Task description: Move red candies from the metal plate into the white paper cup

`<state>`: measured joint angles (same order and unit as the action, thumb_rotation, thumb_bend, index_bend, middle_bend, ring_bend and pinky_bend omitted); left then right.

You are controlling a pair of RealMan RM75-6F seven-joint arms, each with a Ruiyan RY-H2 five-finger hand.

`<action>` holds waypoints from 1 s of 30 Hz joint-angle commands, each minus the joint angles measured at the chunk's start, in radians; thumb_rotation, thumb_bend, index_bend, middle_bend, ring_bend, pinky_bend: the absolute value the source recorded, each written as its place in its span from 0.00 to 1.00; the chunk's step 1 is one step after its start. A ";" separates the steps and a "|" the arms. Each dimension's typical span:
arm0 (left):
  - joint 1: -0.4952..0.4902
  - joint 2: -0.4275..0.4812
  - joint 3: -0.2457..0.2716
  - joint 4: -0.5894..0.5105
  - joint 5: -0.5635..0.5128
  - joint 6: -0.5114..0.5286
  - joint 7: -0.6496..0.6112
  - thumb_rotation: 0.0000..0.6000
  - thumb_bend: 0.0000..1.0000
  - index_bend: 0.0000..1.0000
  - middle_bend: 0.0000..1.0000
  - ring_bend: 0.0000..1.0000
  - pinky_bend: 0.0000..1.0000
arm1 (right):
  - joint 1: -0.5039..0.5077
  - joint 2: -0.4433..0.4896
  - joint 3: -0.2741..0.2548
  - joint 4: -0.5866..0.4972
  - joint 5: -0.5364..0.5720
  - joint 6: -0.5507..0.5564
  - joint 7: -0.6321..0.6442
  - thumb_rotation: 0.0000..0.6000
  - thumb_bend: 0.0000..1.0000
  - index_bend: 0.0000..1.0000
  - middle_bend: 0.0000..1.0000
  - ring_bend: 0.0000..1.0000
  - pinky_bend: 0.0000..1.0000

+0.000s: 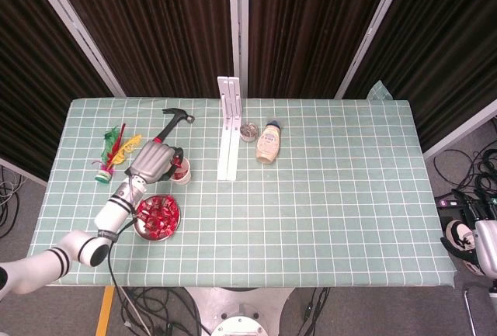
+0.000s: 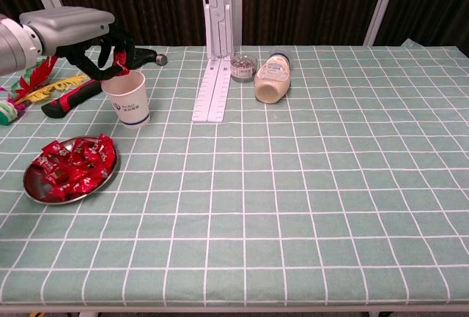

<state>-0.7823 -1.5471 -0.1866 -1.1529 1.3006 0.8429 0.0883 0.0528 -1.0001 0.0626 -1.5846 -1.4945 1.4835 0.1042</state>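
Note:
The metal plate (image 2: 33, 185) (image 1: 140, 230) lies near the table's front left, heaped with several red candies (image 2: 72, 168) (image 1: 158, 213). Behind it stands the white paper cup (image 2: 127, 98) (image 1: 185, 174), upright. My left hand (image 2: 79, 33) (image 1: 154, 161) hovers just over the cup's rim and pinches a red candy (image 2: 121, 58) above the opening. In the head view the hand covers only part of the cup. My right hand (image 1: 467, 239) hangs off the table's right edge, low and partly cut off; how its fingers lie is unclear.
A red-handled hammer (image 2: 80, 88) and coloured feather toys (image 2: 37, 83) lie left of the cup. A white upright bracket (image 2: 216, 61), a small tin (image 2: 242, 66) and a lying squeeze bottle (image 2: 272, 79) occupy the back middle.

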 commanded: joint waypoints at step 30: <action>0.225 0.107 0.224 -0.340 0.199 0.257 0.094 1.00 0.35 0.35 0.42 0.39 1.00 | -0.002 0.000 -0.007 -0.011 -0.031 0.015 -0.006 1.00 0.08 0.12 0.22 0.09 0.33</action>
<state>-0.5527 -1.4230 0.0273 -1.4978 1.5006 1.1211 0.1715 0.0512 -1.0002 0.0553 -1.5953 -1.5260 1.4984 0.0984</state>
